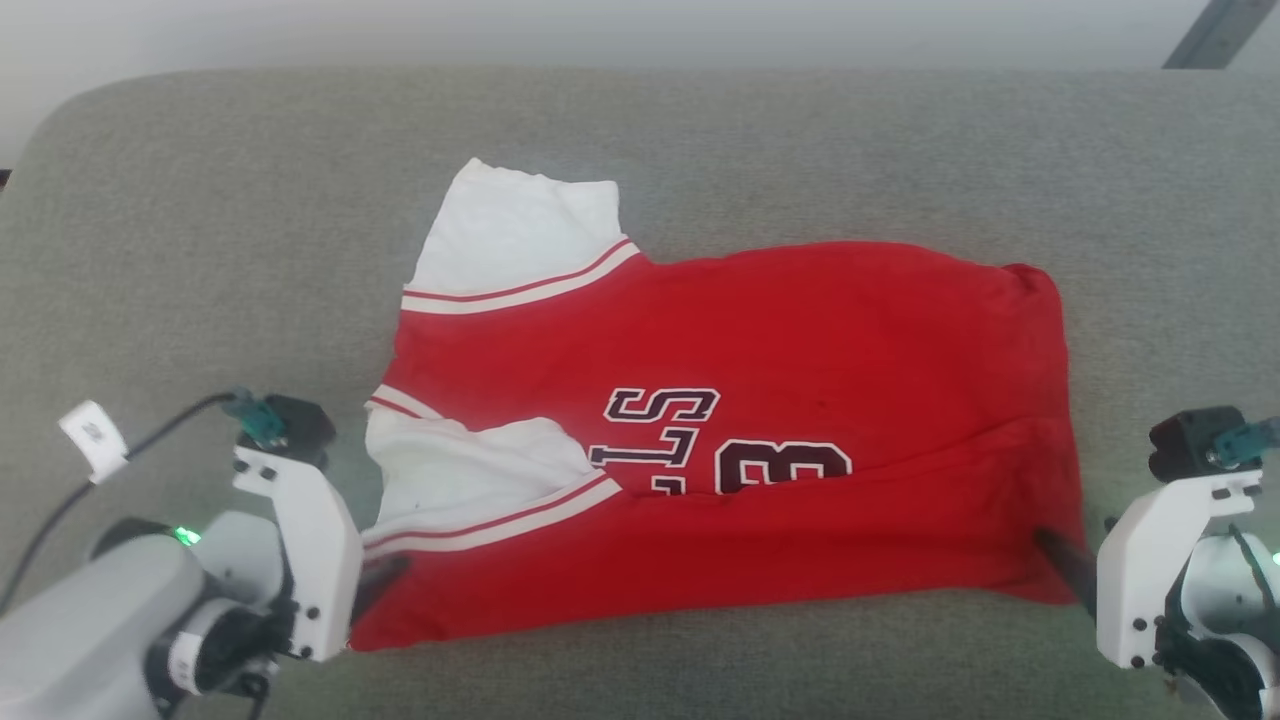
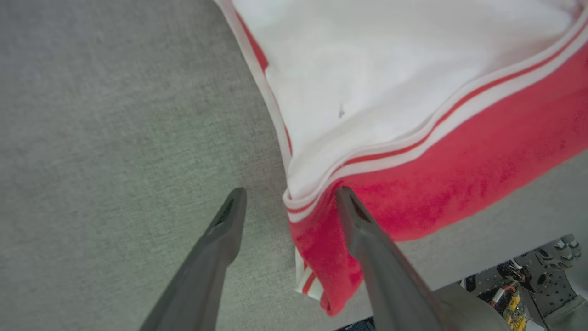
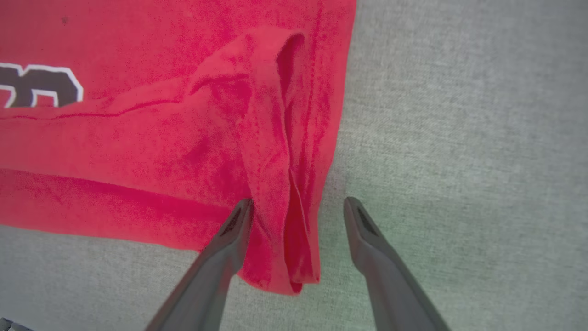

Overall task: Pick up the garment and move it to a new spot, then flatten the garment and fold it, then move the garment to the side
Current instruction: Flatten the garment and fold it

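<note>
The garment (image 1: 720, 440) lies folded on the grey cushion (image 1: 200, 250), sleeves left. At its near corners the left gripper (image 2: 290, 193) and right gripper (image 3: 298, 202) stand spread, pinching nothing, probably so the fold settles flat.

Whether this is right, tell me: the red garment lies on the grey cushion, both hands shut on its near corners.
Not shut: the garment lies on the grey cushion, but the left hand and right hand stand open at its near corners, as the wrist views show.
</note>
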You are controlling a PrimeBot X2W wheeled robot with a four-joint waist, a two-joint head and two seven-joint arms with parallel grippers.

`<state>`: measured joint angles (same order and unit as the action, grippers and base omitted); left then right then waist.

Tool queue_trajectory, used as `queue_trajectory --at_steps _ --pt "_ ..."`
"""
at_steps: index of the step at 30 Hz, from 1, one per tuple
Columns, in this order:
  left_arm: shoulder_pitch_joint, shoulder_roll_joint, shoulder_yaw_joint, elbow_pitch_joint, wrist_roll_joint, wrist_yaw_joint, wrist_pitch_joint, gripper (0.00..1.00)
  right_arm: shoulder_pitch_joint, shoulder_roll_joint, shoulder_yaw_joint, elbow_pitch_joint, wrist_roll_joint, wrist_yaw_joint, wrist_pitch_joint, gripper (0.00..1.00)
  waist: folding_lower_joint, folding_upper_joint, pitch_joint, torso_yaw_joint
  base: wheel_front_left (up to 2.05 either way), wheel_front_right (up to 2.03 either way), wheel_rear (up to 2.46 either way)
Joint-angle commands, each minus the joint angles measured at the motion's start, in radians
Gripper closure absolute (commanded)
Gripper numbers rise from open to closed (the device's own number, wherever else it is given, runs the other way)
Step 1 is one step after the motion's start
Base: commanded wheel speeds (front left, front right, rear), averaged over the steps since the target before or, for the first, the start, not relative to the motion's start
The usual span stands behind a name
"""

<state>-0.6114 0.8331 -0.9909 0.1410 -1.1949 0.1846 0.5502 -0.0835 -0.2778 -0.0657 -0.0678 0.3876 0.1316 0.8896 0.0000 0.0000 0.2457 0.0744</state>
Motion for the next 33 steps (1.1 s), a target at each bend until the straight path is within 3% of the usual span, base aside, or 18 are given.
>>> queue_trajectory --at_steps 1,6,11,18,23,33 --pt "-0.021 0.026 0.011 -0.027 0.006 0.01 0.01 0.0 -0.017 0.0 0.001 -0.013 0.005 -0.002 -0.025 0.0 0.0 0.0 -0.005 -0.014 0.0 0.0 0.0" --pt "-0.077 0.096 0.04 -0.108 0.03 0.03 0.039 0.0 -0.047 0.027 -0.031 -0.058 -0.004 -0.002 -0.12 0.0 0.0 0.0 -0.002 -0.044 0.0 0.0 0.0" --pt "-0.157 0.127 0.08 -0.122 0.049 0.019 0.048 0.0 -0.106 0.085 -0.041 -0.105 -0.047 -0.001 -0.323 0.0 0.0 0.0 0.022 -0.093 0.0 0.0 0.0" --pt "-0.291 0.116 0.131 0.002 0.079 -0.053 0.018 0.0 -0.192 0.146 0.02 -0.091 -0.146 -0.001 -0.686 0.0 0.0 0.0 0.085 -0.191 0.0 0.0 0.0" --pt "-0.391 0.106 0.151 0.138 0.116 -0.122 0.001 0.0 -0.232 0.182 0.071 -0.049 -0.179 -0.001 -0.875 0.0 0.0 0.0 0.142 -0.264 0.0 0.0 0.0" --pt "-0.546 0.067 0.165 0.387 0.122 -0.197 0.052 0.0 -0.251 0.213 0.134 0.004 -0.194 -0.001 -0.996 0.0 0.0 0.0 0.246 -0.349 0.0 0.0 0.0"
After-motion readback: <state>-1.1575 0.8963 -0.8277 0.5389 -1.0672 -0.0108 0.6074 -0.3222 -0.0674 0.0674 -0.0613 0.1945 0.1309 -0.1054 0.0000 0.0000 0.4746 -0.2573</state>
